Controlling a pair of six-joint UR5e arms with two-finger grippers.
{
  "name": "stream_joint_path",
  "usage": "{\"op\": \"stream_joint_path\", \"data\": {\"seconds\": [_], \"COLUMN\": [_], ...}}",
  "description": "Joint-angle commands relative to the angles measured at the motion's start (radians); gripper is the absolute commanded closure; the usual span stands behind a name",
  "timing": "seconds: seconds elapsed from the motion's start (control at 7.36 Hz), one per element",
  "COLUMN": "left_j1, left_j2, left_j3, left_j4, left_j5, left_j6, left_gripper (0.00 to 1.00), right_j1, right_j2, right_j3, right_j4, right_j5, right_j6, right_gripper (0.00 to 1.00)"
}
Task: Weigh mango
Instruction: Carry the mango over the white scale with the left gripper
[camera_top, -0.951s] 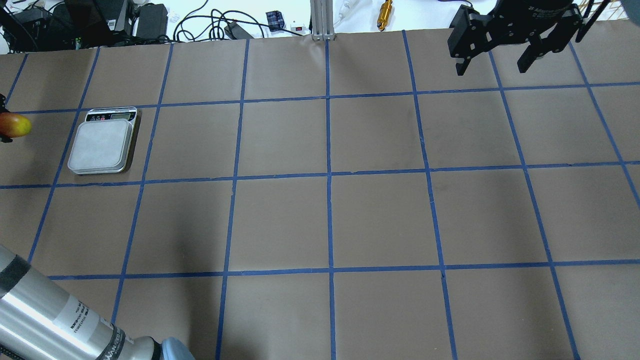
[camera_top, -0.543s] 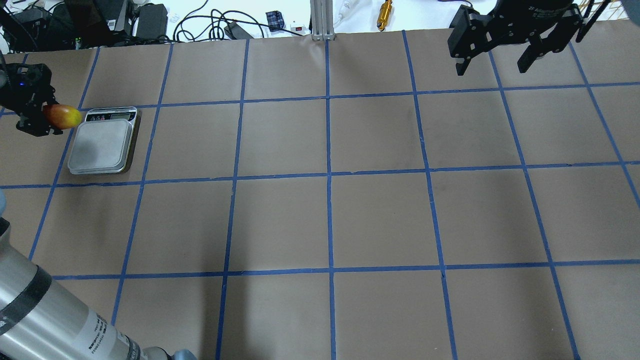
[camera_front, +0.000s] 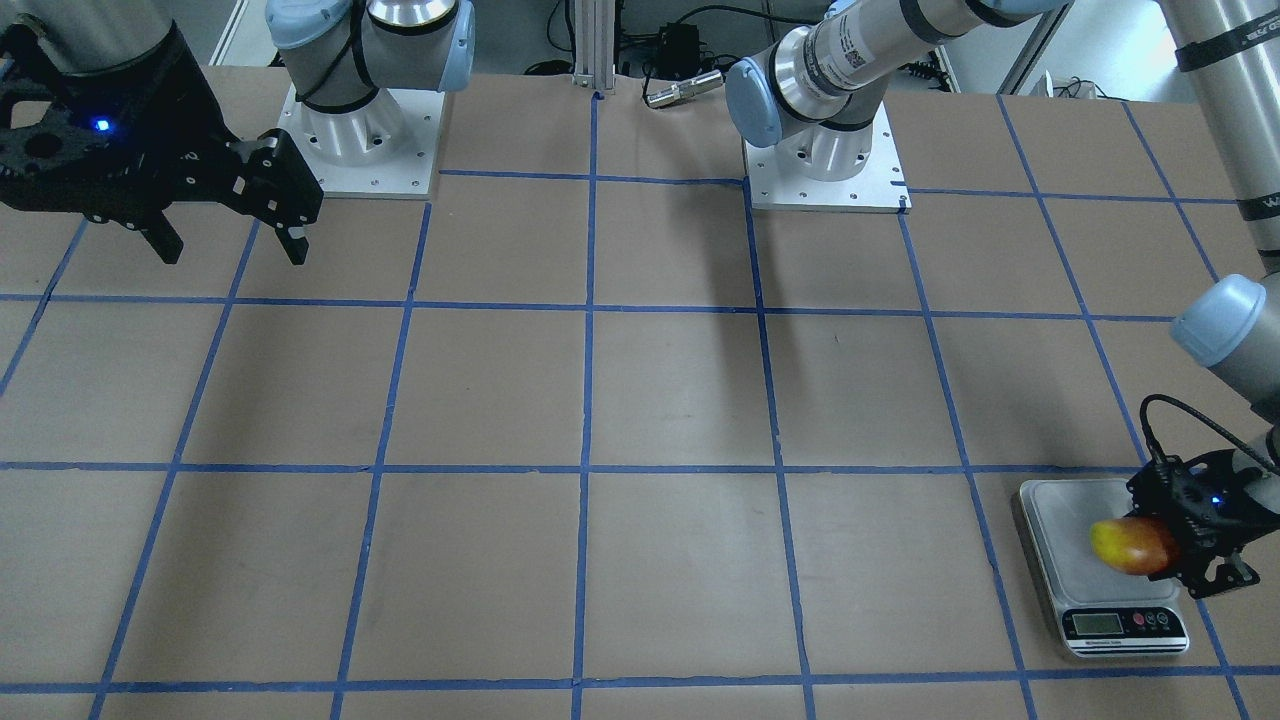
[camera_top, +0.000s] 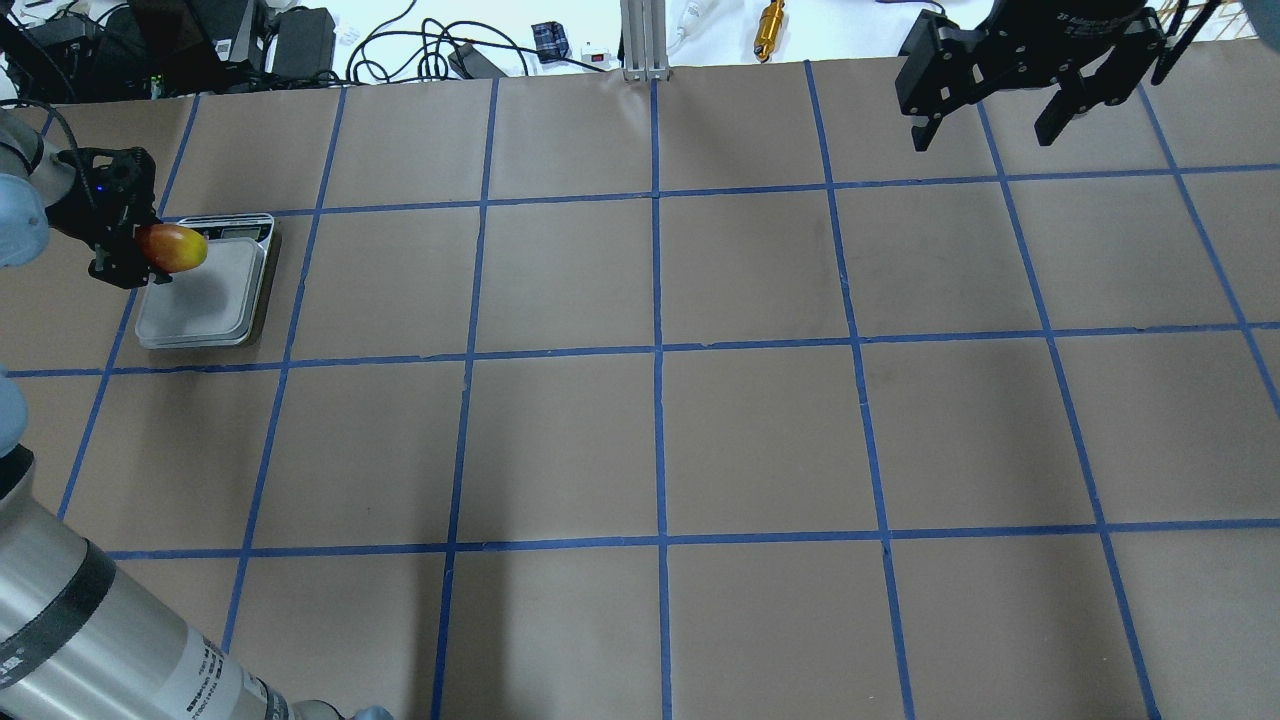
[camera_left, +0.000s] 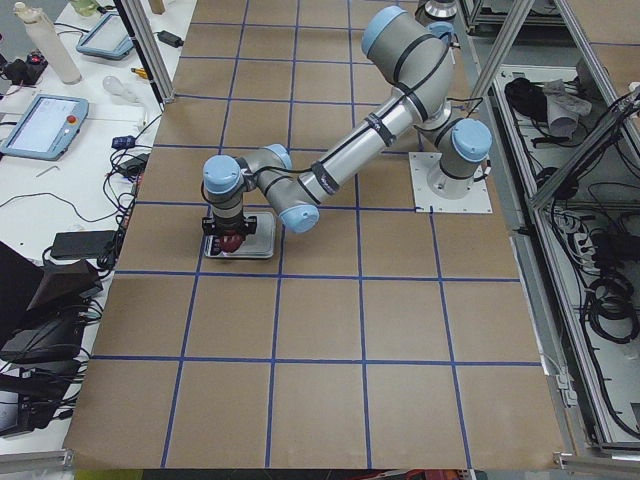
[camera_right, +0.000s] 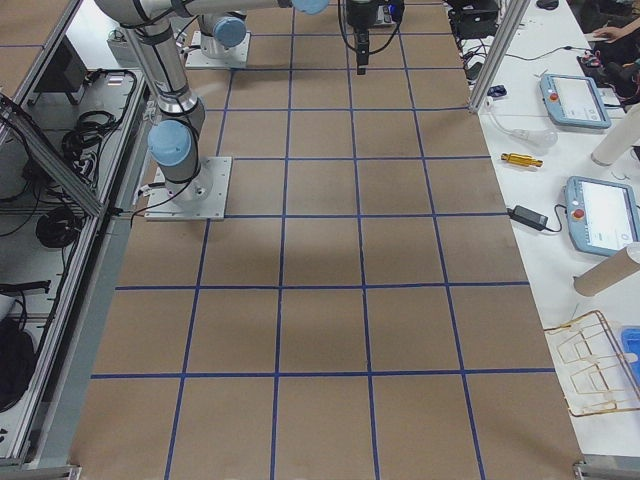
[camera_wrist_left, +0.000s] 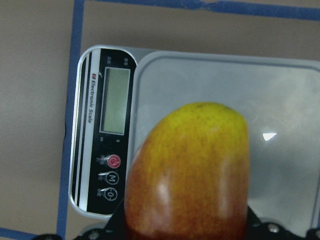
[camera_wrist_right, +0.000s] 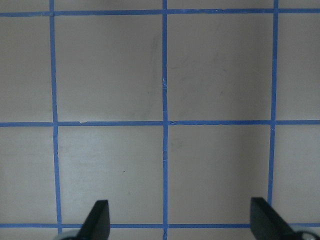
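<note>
My left gripper (camera_top: 140, 250) is shut on the mango (camera_top: 172, 248), a yellow-to-red fruit, and holds it in the air over the left edge of the scale (camera_top: 215, 300). The front view shows the mango (camera_front: 1133, 545) above the scale's silver platform (camera_front: 1065, 540), held by the left gripper (camera_front: 1170, 545). The left wrist view shows the mango (camera_wrist_left: 192, 170) over the platform (camera_wrist_left: 280, 125), next to the blank display. My right gripper (camera_top: 990, 125) is open and empty, high over the far right of the table; its fingertips (camera_wrist_right: 98, 217) show spread wide.
The table is brown paper with blue tape grid lines (camera_top: 657, 350). Cables, power supplies and a brass part (camera_top: 770, 28) lie beyond the far edge. The arm bases (camera_front: 825, 160) are bolted at the robot's side.
My left gripper has moved right with the mango, from the table's left edge to over the scale's left side. The right arm has not moved.
</note>
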Motion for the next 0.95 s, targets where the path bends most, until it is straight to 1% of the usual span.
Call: {"op": "stream_joint_path", "data": {"seconds": [0.0, 0.14, 0.27, 0.54, 0.68, 0.81], "left_j1": [0.000, 0.000, 0.000, -0.005, -0.005, -0.007], "left_j2": [0.001, -0.002, 0.003, 0.045, 0.084, 0.136], "left_j3": [-0.020, -0.020, -0.011, -0.005, -0.014, -0.016], "left_j4": [0.002, 0.000, -0.003, -0.017, -0.024, -0.097], "left_j5": [0.000, -0.002, -0.005, -0.005, -0.003, 0.000], "left_j6": [-0.009, -0.014, -0.021, -0.034, -0.094, -0.118], "left_gripper": [1.00, 0.57, 0.01, 0.00, 0.00, 0.00], "right_j1": [0.000, -0.001, 0.000, 0.000, 0.000, 0.000], "right_j2": [0.001, -0.001, 0.001, 0.001, -0.001, 0.001], "right_j3": [0.000, 0.000, 0.000, 0.000, 0.000, 0.000], "right_j4": [0.000, 0.000, 0.000, 0.000, 0.000, 0.000], "right_j5": [0.000, 0.000, -0.001, 0.000, -0.001, -0.002], "right_j6": [0.000, 0.000, 0.000, 0.000, 0.000, 0.000], "right_gripper": [0.00, 0.00, 0.00, 0.00, 0.00, 0.00]}}
